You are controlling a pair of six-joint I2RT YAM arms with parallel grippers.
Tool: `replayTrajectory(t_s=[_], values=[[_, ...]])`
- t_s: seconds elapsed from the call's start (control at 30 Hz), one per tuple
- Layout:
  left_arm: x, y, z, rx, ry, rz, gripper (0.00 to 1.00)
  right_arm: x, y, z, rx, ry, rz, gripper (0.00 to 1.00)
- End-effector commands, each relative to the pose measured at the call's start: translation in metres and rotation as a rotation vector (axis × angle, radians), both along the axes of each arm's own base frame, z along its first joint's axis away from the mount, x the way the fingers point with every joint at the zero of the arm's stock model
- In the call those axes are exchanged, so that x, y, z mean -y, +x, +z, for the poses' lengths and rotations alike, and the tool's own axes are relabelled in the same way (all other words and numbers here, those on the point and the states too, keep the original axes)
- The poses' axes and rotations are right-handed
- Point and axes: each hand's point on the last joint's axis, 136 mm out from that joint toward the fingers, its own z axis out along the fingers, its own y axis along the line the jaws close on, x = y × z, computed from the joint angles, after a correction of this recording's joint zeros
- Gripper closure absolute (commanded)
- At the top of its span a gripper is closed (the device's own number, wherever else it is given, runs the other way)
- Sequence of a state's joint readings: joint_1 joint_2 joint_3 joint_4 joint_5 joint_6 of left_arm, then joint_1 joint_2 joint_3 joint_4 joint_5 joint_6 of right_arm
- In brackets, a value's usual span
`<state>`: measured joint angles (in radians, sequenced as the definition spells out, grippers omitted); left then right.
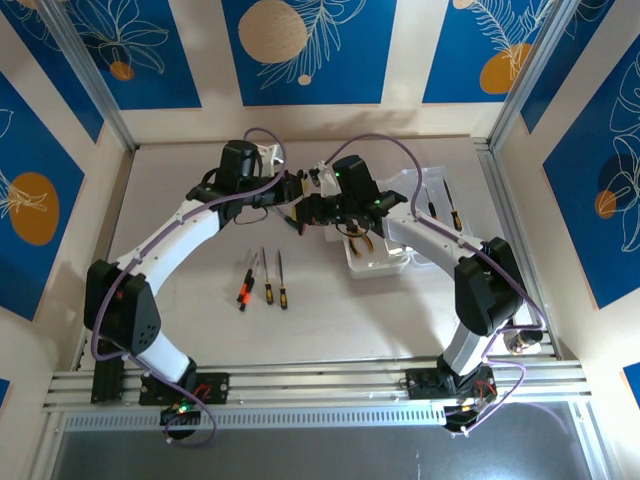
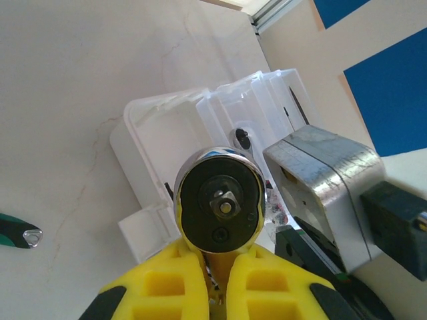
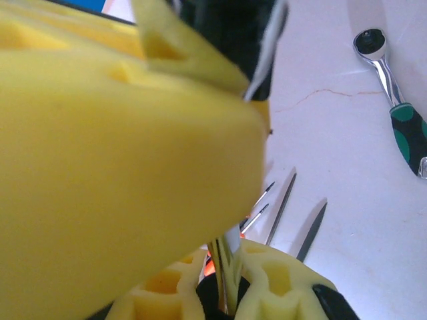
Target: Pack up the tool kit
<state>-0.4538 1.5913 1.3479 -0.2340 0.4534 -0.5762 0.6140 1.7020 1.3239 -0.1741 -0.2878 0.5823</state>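
Note:
My left gripper [image 2: 217,263] is shut on a metal wrench [image 2: 220,200], whose round chrome head faces the camera just past the yellow fingertips. My right gripper [image 3: 227,263] is shut on a thin metal part of the same wrench [image 3: 231,250], and the left gripper's yellow finger looms close in front of it. The two grippers meet above mid-table, left gripper [image 1: 293,192] and right gripper [image 1: 313,205]. The clear plastic case [image 1: 385,262] lies open to their right with the yellow-handled pliers [image 1: 361,240] inside. Four screwdrivers [image 1: 266,281] lie on the table in front.
A second ratchet with a green-black handle [image 3: 400,113] lies on the table beside the grippers. Two more screwdrivers [image 1: 442,205] rest on the case's open lid at the right. Aluminium rails [image 1: 500,190] border the table.

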Motion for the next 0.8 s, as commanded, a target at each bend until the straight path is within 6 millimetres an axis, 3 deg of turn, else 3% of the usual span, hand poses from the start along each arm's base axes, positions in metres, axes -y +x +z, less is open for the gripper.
replayTrajectory(t_s=[0.0,0.1,0.17,0.27,0.43,0.53,0.63,0.77], values=[[-0.003,-0.006,0.011,0.041,0.026,-0.022,0.95,0.004,-0.007,0.018,0.037,0.005,0.025,1.00],[-0.031,-0.004,0.005,0.060,0.164,0.038,0.50,0.032,-0.009,0.013,0.051,-0.092,-0.013,1.00],[-0.056,-0.002,0.004,0.073,0.252,0.090,0.24,0.065,-0.009,0.007,0.048,-0.175,-0.060,1.00],[-0.091,-0.002,-0.002,0.079,0.363,0.162,0.02,0.118,-0.007,-0.004,0.026,-0.316,-0.137,1.00],[-0.135,-0.008,-0.031,0.013,0.496,0.247,0.00,0.201,-0.005,-0.030,-0.029,-0.583,-0.270,1.00],[-0.147,-0.015,-0.052,-0.040,0.526,0.262,0.00,0.239,-0.004,-0.046,-0.049,-0.753,-0.325,1.00],[-0.150,-0.023,-0.068,-0.078,0.533,0.256,0.00,0.259,-0.003,-0.056,-0.055,-0.856,-0.347,1.00],[-0.151,-0.030,-0.082,-0.110,0.538,0.250,0.00,0.263,0.003,-0.062,-0.041,-0.891,-0.345,1.00]])
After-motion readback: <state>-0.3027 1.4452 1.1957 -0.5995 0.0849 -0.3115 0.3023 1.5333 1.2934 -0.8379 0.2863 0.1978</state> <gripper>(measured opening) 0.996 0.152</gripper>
